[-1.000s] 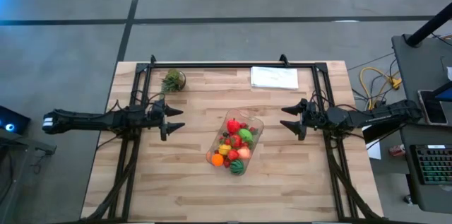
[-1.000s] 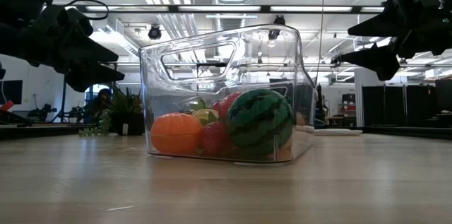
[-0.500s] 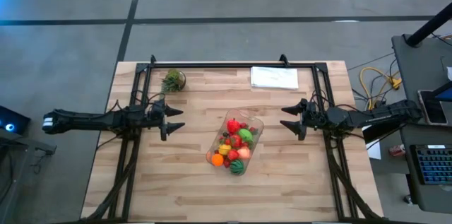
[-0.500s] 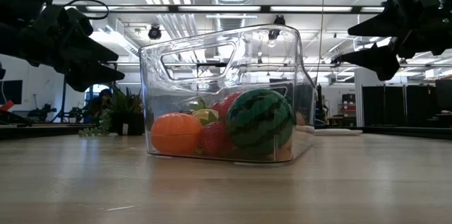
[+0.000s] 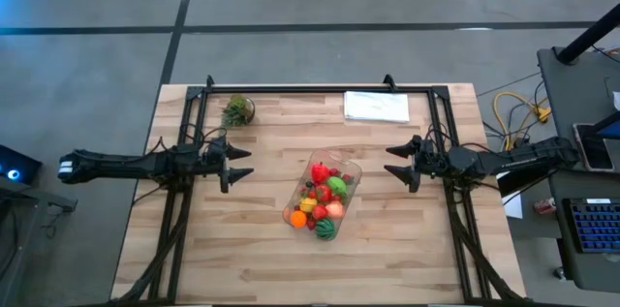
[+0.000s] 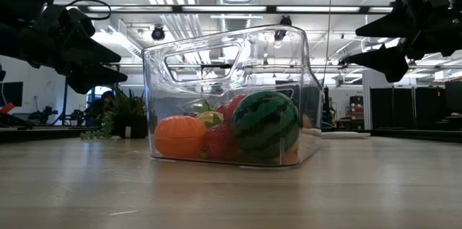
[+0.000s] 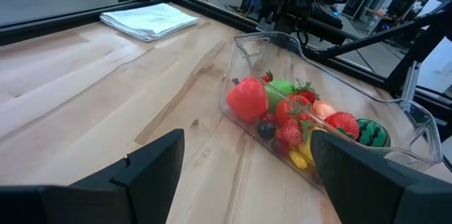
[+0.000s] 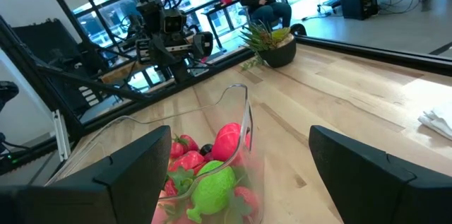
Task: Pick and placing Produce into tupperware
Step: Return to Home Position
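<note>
The tupperware (image 5: 323,198) holding the Produce (image 5: 321,206) lies slanted on the tabletop (image 5: 407,249) between left gripper (image 5: 247,163) and right gripper (image 5: 390,160); fingers wide, empty, equally near.

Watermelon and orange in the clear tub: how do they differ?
The watermelon is green with dark stripes; the orange is plain orange. The watermelon is bigger than the orange. In the low view the orange lies left of the watermelon. Both are round and sit inside the tupperware.
</note>
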`<control>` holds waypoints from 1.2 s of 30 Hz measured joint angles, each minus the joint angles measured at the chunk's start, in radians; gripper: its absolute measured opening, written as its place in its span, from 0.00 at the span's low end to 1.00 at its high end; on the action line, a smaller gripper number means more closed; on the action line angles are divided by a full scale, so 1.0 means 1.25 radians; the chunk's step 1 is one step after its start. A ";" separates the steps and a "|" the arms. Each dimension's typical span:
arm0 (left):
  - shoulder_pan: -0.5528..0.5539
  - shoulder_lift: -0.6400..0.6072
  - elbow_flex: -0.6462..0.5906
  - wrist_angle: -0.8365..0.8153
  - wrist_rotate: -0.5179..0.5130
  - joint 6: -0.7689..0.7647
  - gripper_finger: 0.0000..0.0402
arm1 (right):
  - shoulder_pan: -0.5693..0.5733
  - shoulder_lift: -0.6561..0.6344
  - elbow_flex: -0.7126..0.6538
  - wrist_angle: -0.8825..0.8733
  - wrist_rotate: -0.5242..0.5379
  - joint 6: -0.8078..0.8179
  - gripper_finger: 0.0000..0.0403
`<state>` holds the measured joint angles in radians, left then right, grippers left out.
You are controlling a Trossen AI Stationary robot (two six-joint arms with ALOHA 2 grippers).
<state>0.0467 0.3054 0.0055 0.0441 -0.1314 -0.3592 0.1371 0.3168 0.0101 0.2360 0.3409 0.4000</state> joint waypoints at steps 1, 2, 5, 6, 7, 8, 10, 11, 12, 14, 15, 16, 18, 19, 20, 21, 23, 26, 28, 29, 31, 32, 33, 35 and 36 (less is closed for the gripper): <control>0.000 0.000 0.000 0.000 0.000 0.000 0.73 | 0.000 0.000 0.000 0.000 0.000 0.000 0.81; 0.000 0.000 0.000 0.000 0.000 0.000 0.73 | 0.000 0.000 0.000 0.000 0.000 0.000 0.81; 0.000 0.000 0.000 0.000 -0.012 0.000 0.73 | 0.000 0.000 0.000 0.000 0.000 0.000 0.81; 0.000 0.000 0.000 0.001 -0.028 0.001 0.73 | 0.000 0.000 0.000 0.000 0.000 0.000 0.81; 0.000 0.000 0.000 0.002 -0.042 0.001 0.73 | 0.000 0.000 0.000 0.000 0.000 0.000 0.81; 0.000 0.000 0.000 0.004 -0.053 0.000 0.73 | 0.000 0.000 0.000 0.000 0.000 0.000 0.81; 0.000 0.000 0.001 0.004 -0.055 -0.015 0.73 | 0.000 0.000 0.000 0.000 0.000 0.000 0.81; 0.000 -0.001 0.003 0.004 -0.052 -0.032 0.73 | 0.000 0.000 0.000 0.000 0.000 0.000 0.81; 0.000 -0.003 0.004 0.003 -0.052 -0.035 0.73 | 0.000 0.000 0.000 0.000 0.000 0.000 0.81; 0.000 -0.005 0.012 0.000 -0.057 -0.041 0.73 | 0.000 0.000 0.000 0.000 0.000 0.000 0.81; 0.000 -0.008 0.015 0.017 -0.058 -0.041 0.73 | 0.000 0.000 0.000 0.000 0.000 0.000 0.81; -0.001 -0.011 0.017 0.048 -0.057 -0.038 0.73 | 0.000 0.000 0.000 0.000 0.000 0.000 0.81; -0.001 -0.020 0.017 0.122 -0.044 -0.004 0.73 | 0.000 0.000 0.000 0.000 0.000 0.000 0.81; -0.001 -0.026 0.017 0.163 -0.030 0.025 0.73 | 0.000 0.000 0.000 0.000 0.000 0.000 0.81; -0.001 -0.032 0.017 0.195 -0.020 0.051 0.73 | 0.000 0.000 0.000 0.000 0.000 0.000 0.81; -0.002 -0.040 0.018 0.223 -0.016 0.074 0.73 | 0.000 0.000 0.000 0.000 0.000 0.000 0.81; -0.001 -0.059 0.020 0.245 -0.016 0.099 0.73 | 0.000 0.000 0.000 0.000 0.000 0.000 0.81; -0.001 -0.087 0.015 0.241 -0.017 0.104 0.73 | 0.000 0.000 0.000 0.000 0.000 0.000 0.81; -0.001 -0.104 0.007 0.242 -0.017 0.104 0.73 | 0.000 0.000 0.000 0.000 0.000 0.000 0.81; -0.001 -0.112 0.003 0.237 -0.018 0.103 0.73 | 0.000 0.000 0.000 0.000 0.000 0.000 0.81; -0.001 -0.130 0.002 0.217 -0.019 0.094 0.73 | 0.000 0.000 0.000 0.000 0.000 0.000 0.81; -0.001 -0.138 0.002 0.203 -0.022 0.085 0.73 | 0.000 0.000 0.000 0.000 0.000 0.000 0.81; -0.001 -0.145 0.002 0.187 -0.022 0.083 0.73 | 0.000 0.000 0.000 0.000 0.000 0.000 0.81; -0.001 -0.161 0.002 0.170 -0.023 0.083 0.73 | 0.000 0.000 0.000 0.000 0.000 0.000 0.81; -0.001 -0.171 0.002 0.163 -0.029 0.083 0.73 | 0.000 0.000 0.000 0.000 0.000 0.000 0.81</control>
<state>0.0460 0.0916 0.0082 0.2483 -0.1677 -0.2552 0.1371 0.3168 0.0101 0.2359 0.3408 0.4004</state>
